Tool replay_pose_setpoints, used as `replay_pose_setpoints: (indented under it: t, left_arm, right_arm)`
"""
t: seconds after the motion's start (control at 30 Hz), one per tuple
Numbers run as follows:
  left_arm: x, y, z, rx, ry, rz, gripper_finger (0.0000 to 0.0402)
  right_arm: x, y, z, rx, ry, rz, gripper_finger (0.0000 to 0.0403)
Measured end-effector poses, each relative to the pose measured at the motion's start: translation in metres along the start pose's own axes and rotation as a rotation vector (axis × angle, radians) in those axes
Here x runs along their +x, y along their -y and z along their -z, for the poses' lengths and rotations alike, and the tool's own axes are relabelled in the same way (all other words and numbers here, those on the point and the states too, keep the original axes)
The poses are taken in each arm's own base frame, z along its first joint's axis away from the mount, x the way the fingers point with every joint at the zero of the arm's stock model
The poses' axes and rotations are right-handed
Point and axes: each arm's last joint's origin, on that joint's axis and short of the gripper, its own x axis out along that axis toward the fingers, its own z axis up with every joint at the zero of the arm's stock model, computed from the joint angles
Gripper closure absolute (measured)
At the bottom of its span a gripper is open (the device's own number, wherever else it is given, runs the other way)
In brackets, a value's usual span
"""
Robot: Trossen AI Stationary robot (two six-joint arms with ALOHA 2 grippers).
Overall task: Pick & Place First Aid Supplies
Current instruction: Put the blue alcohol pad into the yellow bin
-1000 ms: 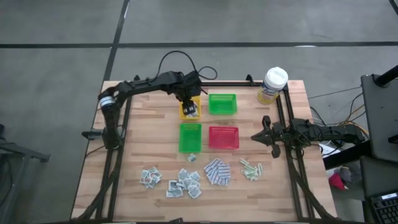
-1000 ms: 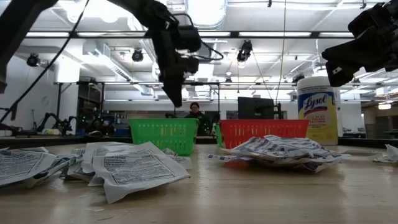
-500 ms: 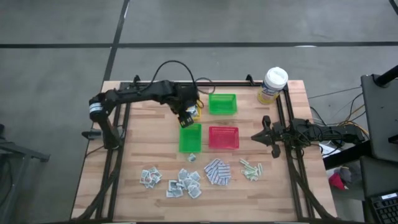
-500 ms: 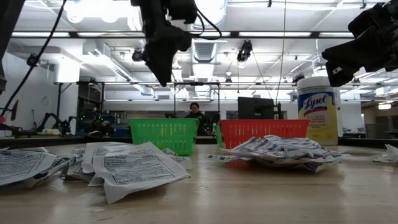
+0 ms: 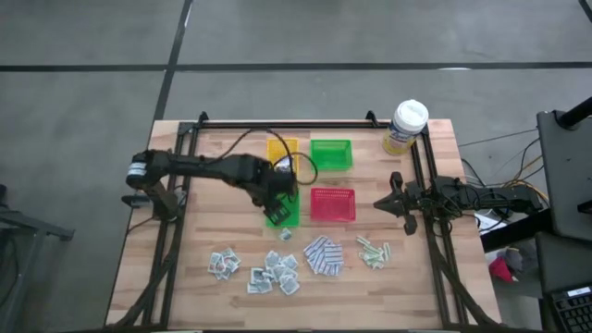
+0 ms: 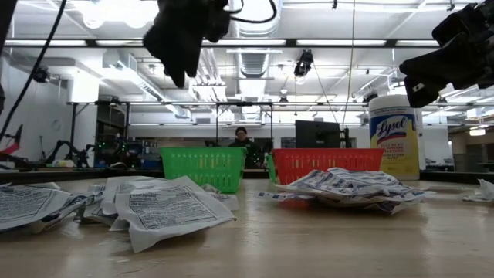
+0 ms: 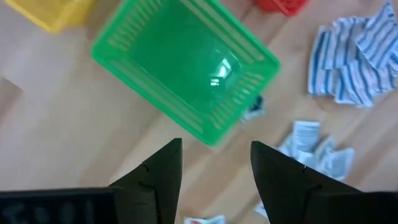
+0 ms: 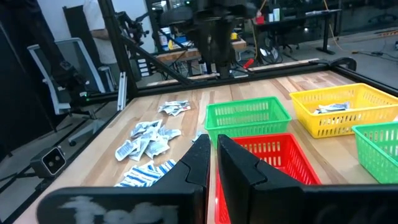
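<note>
So the left tool [image 5: 280, 196] has swung away from the yellow tray [image 5: 280, 148] and now hangs over the nearer green tray [image 7: 186, 65], fingers apart with nothing between them. The right tool [image 5: 381, 203] is parked at the tabletop's [image 5: 203, 231] right edge, fingers together and empty. The first aid supplies are still mostly loose along the near side: white-grey sachets [image 5: 275, 272] in two scattered bunches, a heap of blue-and-white striped pads [image 5: 323, 255], a few pale green strips [image 5: 374, 251], plus one stray packet [image 5: 286, 234] just beside the green tray. They look feather-light, floppy and a bit slick, so I'd guess pinching one by a raised edge or corner beats pressing down flat. The yellow tray already has some packets in it; the green one under the left tool looks empty, and I can't make out anything in the red tray [image 5: 332, 204] or the far green tray [image 5: 330, 154].
</note>
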Motion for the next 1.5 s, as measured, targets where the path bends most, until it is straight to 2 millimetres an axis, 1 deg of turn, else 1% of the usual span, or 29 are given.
replay_pose_setpoints:
  t: [0.23, 0.37, 0.5, 0.63, 0.77, 0.87, 0.97, 1.13, 1.37, 1.5]
  left_arm:
    - [0.000, 0.028, 0.028, -0.065, -0.016, 0.024, 0.0218]
    - [0.006, 0.043, 0.042, -0.092, -0.034, 0.023, 0.0218]
    - [0.018, 0.055, 0.053, -0.114, -0.046, 0.023, 0.0218]
    - [0.036, 0.063, 0.063, -0.143, -0.050, 0.042, 0.0218]
    - [0.060, 0.068, 0.075, -0.171, -0.077, 0.108, 0.0218]
    - [0.076, 0.069, 0.086, -0.185, -0.145, 0.152, 0.0218]
    - [0.088, 0.069, 0.099, -0.196, -0.212, 0.174, 0.0218]
    - [0.094, 0.068, 0.113, -0.166, -0.244, 0.156, 0.0218]
    - [0.101, 0.063, 0.122, -0.082, -0.261, 0.122, 0.0218]
    - [0.102, 0.063, 0.127, 0.025, -0.251, 0.125, 0.0218]
  right_arm:
    - [0.000, 0.000, 0.000, 0.000, 0.000, 0.000, 0.0374]
    - [0.000, 0.000, 0.000, 0.000, 0.000, 0.000, 0.0374]
    - [0.000, 0.000, 0.000, 0.000, 0.000, 0.000, 0.0374]
    - [0.000, 0.000, 0.000, 0.000, 0.000, 0.000, 0.0374]
    - [0.000, 0.000, 0.000, 0.000, 0.000, 0.000, 0.0374]
    - [0.000, 0.000, 0.000, 0.000, 0.000, 0.000, 0.0374]
    - [0.000, 0.000, 0.000, 0.000, 0.000, 0.000, 0.0374]
    - [0.000, 0.000, 0.000, 0.000, 0.000, 0.000, 0.0374]
    - [0.000, 0.000, 0.000, 0.000, 0.000, 0.000, 0.0374]
    - [0.000, 0.000, 0.000, 0.000, 0.000, 0.000, 0.0374]
